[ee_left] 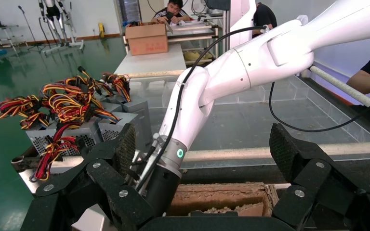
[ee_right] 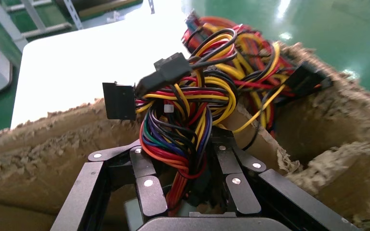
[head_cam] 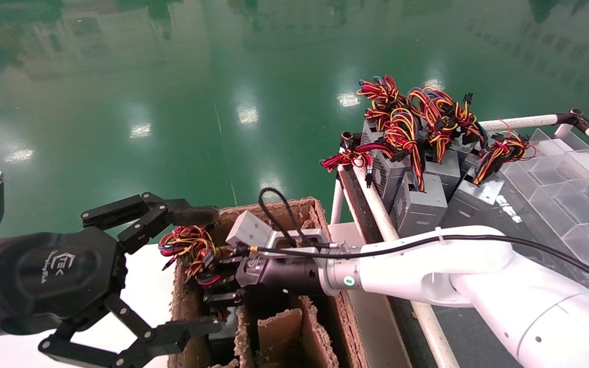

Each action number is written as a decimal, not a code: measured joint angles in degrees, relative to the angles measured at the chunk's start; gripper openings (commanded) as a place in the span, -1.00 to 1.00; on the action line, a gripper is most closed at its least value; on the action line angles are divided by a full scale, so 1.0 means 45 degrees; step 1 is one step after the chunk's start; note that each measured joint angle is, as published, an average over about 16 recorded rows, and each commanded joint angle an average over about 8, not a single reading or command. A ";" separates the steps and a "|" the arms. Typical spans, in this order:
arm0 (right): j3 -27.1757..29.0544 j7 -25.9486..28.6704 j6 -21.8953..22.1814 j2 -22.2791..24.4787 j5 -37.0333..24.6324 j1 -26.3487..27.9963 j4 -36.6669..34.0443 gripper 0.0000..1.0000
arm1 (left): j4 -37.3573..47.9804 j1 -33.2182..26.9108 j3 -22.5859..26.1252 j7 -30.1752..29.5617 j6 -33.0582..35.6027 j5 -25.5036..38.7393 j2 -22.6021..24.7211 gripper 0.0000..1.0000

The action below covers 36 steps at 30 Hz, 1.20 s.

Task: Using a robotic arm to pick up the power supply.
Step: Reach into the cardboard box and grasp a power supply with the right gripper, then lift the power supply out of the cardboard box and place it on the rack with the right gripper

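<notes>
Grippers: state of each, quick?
Left gripper: open, empty, beside the cardboard box.
Right gripper: closed around the power supply's wire bundle, inside the box.

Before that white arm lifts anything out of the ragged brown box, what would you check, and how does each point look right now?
1. Right gripper down in the cardboard box: ok.
2. Jaws closed around the wire bundle: ok.
3. Jaws gripping the power supply's grey body: cannot tell, the body is hidden under wires.
4. Loose wires draped over the torn box wall may snag: not ok.
5. Left gripper open beside the box, close to the lift path: not ok.
6. Black cable on the arm hangs free: ok.
</notes>
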 measured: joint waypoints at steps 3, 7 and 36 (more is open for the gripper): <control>0.0047 -0.0152 -0.0218 0.0020 0.0324 0.0064 -0.0195 -1.00 | 0.0000 0.0000 0.0001 0.0000 0.0000 -0.0001 0.0000 1.00; 0.0155 -0.0347 -0.0600 0.0053 0.0775 0.0179 -0.0481 -1.00 | 0.0000 -0.0001 0.0002 0.0001 -0.0001 -0.0001 -0.0001 1.00; 0.2113 -0.1730 -0.6901 0.1340 0.4190 0.2345 -0.3273 -1.00 | 0.0000 -0.0003 0.0011 0.0005 -0.0004 -0.0007 -0.0004 1.00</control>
